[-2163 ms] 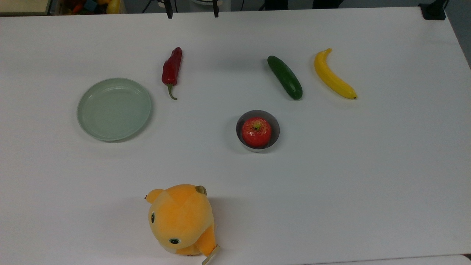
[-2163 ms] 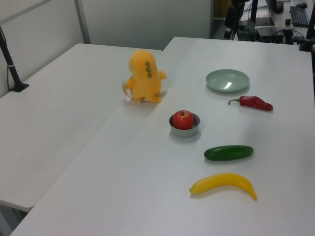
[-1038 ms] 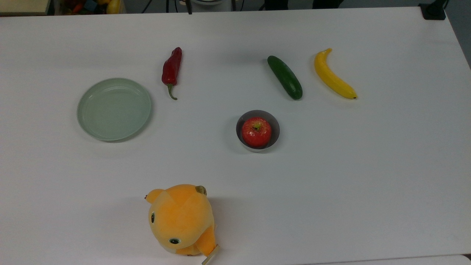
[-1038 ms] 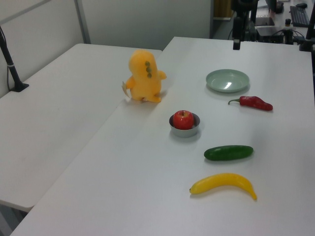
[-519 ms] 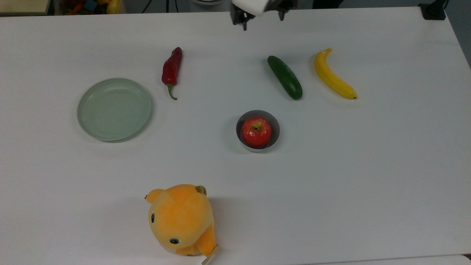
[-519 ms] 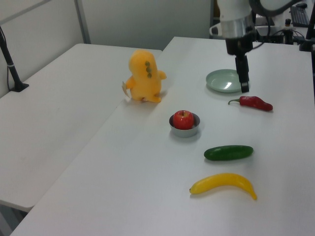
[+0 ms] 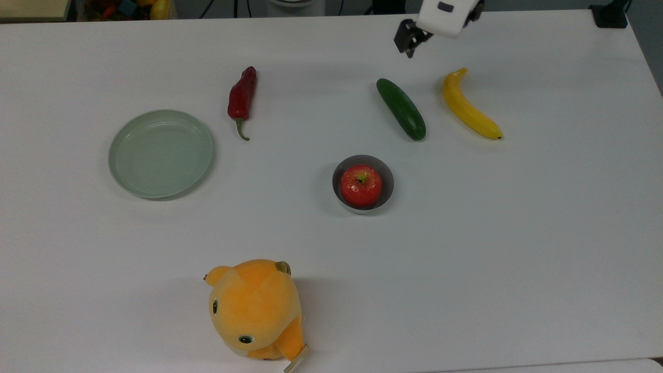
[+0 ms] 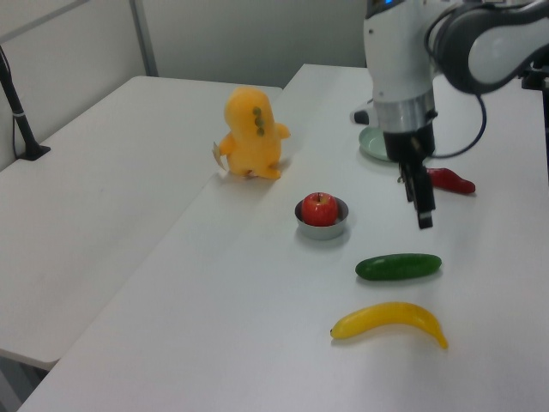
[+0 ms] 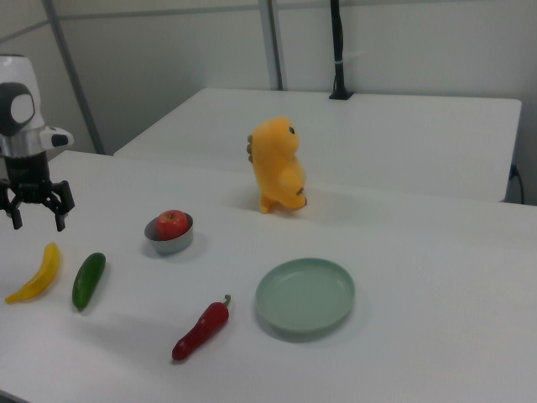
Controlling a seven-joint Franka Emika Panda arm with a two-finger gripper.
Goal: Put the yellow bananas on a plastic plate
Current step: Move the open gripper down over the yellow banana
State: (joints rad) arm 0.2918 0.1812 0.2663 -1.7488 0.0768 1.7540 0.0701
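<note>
Banana-to-plate work has not reached a grasp yet, judging by how everything lies on the broad white table [image 7: 518,248].

Largest on it is the orange plush toy [image 7: 255,309], at the near edge in the top view, well apart from everything else. Next comes the round, shallow, pale mint-green plastic plate [image 7: 160,153], with nothing in it, on the top view's left. The white Panda arm [image 8: 399,60] reaches in above the far side of the table; its black two-finger gripper [image 9: 35,212] hangs in the air with the fingers spread wide and nothing between them, above the table by the banana's far end, left of the cucumber, as the right view shows it.

The curved, glossy yellow banana [image 7: 470,106] lies flat on the top view's right, well apart from the plate. Just beside it lies the dark green cucumber [image 7: 401,108], nearly parallel. A red chili pepper [image 7: 242,98] sits near the plate's far rim, and a small grey bowl [image 7: 386,177] holding a red apple [image 7: 361,185] stands mid-table.

Risks ahead, as I judge them: a finger landing on the cucumber, since the two lie close; the smooth, curved banana slipping or rolling out of an off-centre pinch; and the carry across the table clipping the apple or the pepper if it runs low.
</note>
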